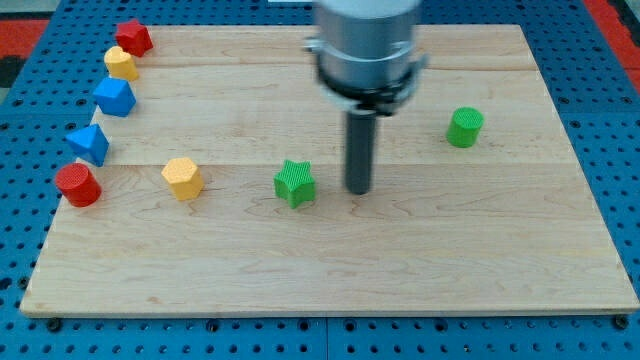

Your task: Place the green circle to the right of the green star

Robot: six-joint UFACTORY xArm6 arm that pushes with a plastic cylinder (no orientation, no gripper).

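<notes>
The green star (295, 183) lies on the wooden board a little left of the board's middle. The green circle (465, 127) stands well to its right and nearer the view's top. My tip (358, 190) rests on the board just right of the green star, with a small gap between them. The tip is far to the left of the green circle and lower in the view. The arm's grey body hangs above the tip at the view's top.
On the board's left side stand a red star (133, 38), a yellow block (121, 63), a blue block (115, 97), a blue triangle (90, 144), a red circle (78, 185) and a yellow hexagon (183, 178). The board's edge (320, 312) meets a blue pegboard.
</notes>
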